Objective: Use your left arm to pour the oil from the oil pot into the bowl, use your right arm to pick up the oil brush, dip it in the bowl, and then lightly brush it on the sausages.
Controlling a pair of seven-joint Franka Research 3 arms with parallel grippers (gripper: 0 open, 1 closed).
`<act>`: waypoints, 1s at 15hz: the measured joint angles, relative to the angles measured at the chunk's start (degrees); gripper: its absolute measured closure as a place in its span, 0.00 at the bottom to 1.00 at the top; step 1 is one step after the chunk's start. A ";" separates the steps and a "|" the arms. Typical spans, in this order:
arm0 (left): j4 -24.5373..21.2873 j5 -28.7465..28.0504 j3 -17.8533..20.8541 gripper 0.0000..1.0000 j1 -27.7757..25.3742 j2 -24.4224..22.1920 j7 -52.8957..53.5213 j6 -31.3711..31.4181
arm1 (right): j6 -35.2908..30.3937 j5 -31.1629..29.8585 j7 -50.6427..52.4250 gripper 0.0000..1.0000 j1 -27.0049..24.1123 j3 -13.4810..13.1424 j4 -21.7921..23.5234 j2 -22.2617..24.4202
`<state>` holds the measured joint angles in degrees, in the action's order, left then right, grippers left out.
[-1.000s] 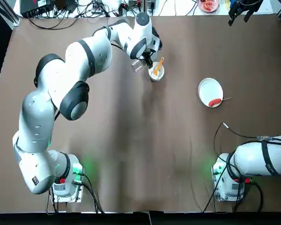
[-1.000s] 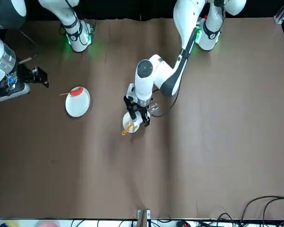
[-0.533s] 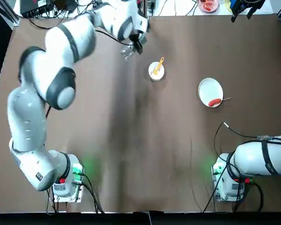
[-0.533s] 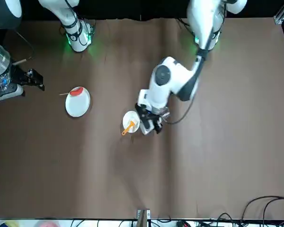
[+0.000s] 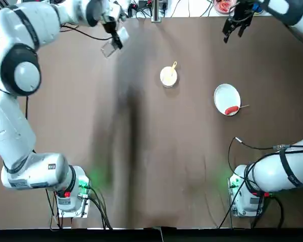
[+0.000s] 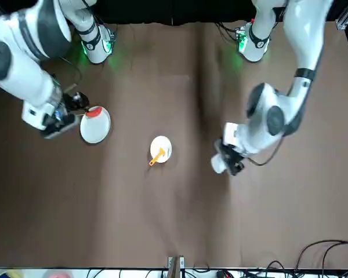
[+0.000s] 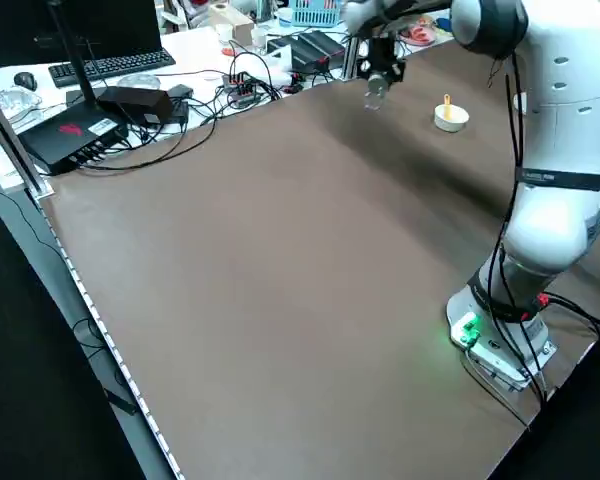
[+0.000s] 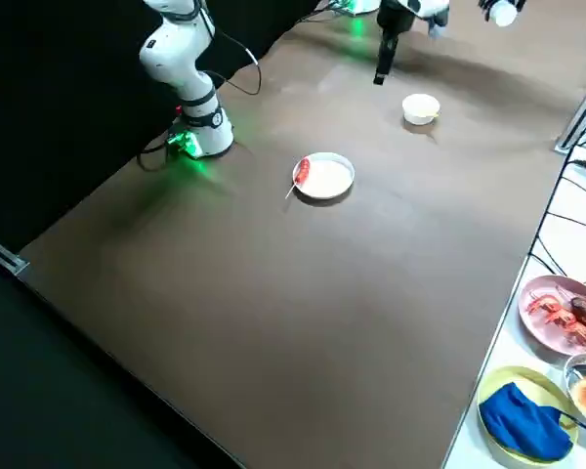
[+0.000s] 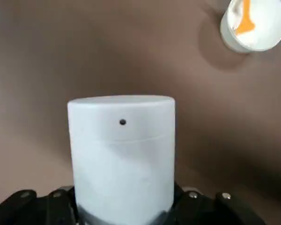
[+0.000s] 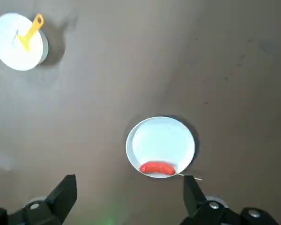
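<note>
My left gripper (image 5: 113, 36) is shut on the oil pot (image 5: 109, 49), a clear bottle whose white cap (image 9: 122, 150) fills the left wrist view. It holds it well to the left of the bowl (image 5: 168, 76), near the table's far edge. The yellow-orange oil brush (image 5: 172, 67) leans in the white bowl (image 6: 160, 148). A red sausage (image 5: 232, 109) on a thin skewer lies at the near rim of the white plate (image 5: 226, 93). My right gripper (image 5: 234, 23) hangs open high over the table by the plate, with the plate (image 10: 161, 140), the sausage (image 10: 157, 168) and the bowl (image 10: 14, 47) below it.
Cables, boxes and dishes of food (image 5: 224, 5) lie on the white bench beyond the table's far edge. A keyboard and black boxes (image 7: 90, 130) sit off the left side. The brown tabletop between the bowl and the arm bases (image 5: 70, 194) is bare.
My left arm has swung the oil pot away from the bowl, out to the far left. My right gripper has moved in from the right toward the plate.
</note>
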<state>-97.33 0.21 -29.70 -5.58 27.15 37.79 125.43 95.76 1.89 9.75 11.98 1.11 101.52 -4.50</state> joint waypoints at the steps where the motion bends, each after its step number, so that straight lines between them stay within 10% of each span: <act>1: -0.46 -0.11 -2.70 0.47 -4.63 0.15 2.38 -0.52 | 0.15 0.00 0.01 0.00 0.74 0.01 -0.02 -1.17; 9: -0.93 -0.16 -7.00 0.47 -21.23 4.20 23.15 -2.15 | 9.44 15.47 0.47 0.00 8.45 0.18 -1.46 -9.20; 15: -0.72 3.17 -8.11 0.47 -31.84 7.18 36.47 -2.23 | 13.56 22.95 5.04 0.11 13.07 0.22 -16.72 -26.94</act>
<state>-98.05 3.38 -37.81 -37.42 34.34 74.26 123.20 109.32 24.83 14.78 25.05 1.33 84.80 -31.44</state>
